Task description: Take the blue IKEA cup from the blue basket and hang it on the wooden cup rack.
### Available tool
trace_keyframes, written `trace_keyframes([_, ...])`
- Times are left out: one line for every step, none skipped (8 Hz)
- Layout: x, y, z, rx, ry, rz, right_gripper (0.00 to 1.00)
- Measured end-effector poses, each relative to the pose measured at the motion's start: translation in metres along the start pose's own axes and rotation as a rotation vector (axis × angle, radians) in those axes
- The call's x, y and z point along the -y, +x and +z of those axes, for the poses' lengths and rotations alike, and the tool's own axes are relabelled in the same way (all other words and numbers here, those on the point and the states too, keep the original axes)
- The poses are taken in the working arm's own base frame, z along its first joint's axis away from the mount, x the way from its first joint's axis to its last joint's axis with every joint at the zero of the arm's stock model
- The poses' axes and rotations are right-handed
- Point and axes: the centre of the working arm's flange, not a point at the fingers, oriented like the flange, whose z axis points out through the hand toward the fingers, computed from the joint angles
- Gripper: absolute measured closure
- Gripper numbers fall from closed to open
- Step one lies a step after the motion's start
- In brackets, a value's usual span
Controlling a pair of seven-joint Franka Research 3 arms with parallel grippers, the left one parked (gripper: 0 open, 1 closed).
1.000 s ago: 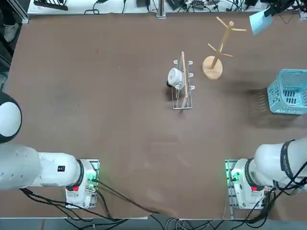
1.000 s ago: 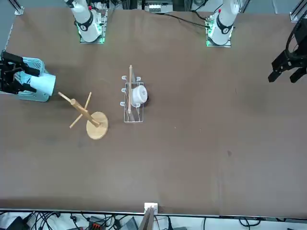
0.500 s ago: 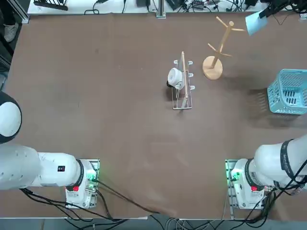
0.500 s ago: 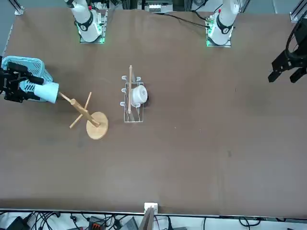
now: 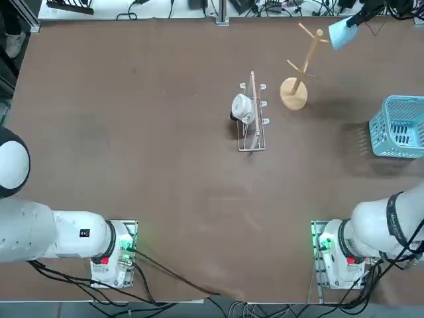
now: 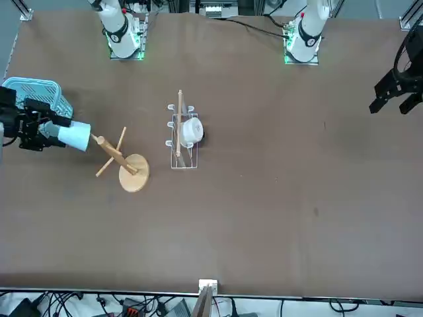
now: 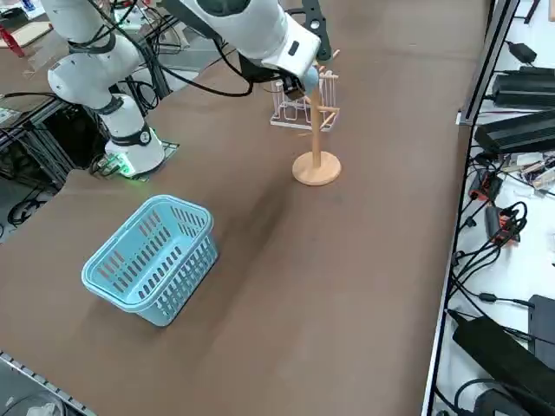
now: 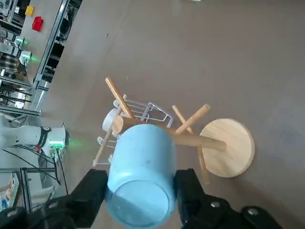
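Note:
My right gripper [image 8: 142, 196] is shut on the blue IKEA cup [image 8: 143, 167], one finger on each side of its body, and holds it on its side high above the table. The cup [image 5: 342, 33] hangs close to the upper pegs of the wooden cup rack [image 5: 293, 93]. In the front view the cup [image 6: 76, 137] sits just off the tip of the rack's [image 6: 133, 173] top peg, and I cannot tell whether they touch. The blue basket [image 5: 381, 132] stands empty at the table's right edge, well away from the gripper [image 6: 54, 132]. The cup's handle is hidden.
A flat wire-and-wood rack [image 5: 252, 126] stands left of the cup rack and carries a white cup [image 5: 241, 106]. The table's far edge lies just beyond the cup rack, with cables and equipment [image 7: 520, 130] behind it.
My right gripper has carried the cup leftward, away from the basket, until it sits beside the rack's top pegs. Nothing else has moved.

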Motion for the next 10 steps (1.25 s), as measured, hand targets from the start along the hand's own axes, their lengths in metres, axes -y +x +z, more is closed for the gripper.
trace_keyframes([-0.001,0.002,0.004,0.004,0.004,0.0,0.18])
trace_keyframes([-0.002,0.002,0.007,0.008,0.007,0.0,0.15])
trace_keyframes([-0.002,0.003,0.008,0.009,0.008,0.001,0.15])
trace_keyframes([-0.003,0.002,0.008,0.009,0.008,0.002,0.06])
trace_keyframes([-0.003,0.002,0.008,0.008,0.008,0.002,0.0])
trace_keyframes([-0.003,0.002,0.007,0.008,0.008,0.002,0.01])
trace_keyframes([-0.003,0.003,0.007,0.007,0.007,0.0,0.01])
trace_keyframes([0.0,0.005,0.003,0.002,-0.001,-0.006,0.01])
trace_keyframes([0.005,0.009,-0.009,-0.001,-0.03,-0.012,0.0])
trace_keyframes([0.013,0.01,-0.028,0.014,-0.093,0.001,0.0])
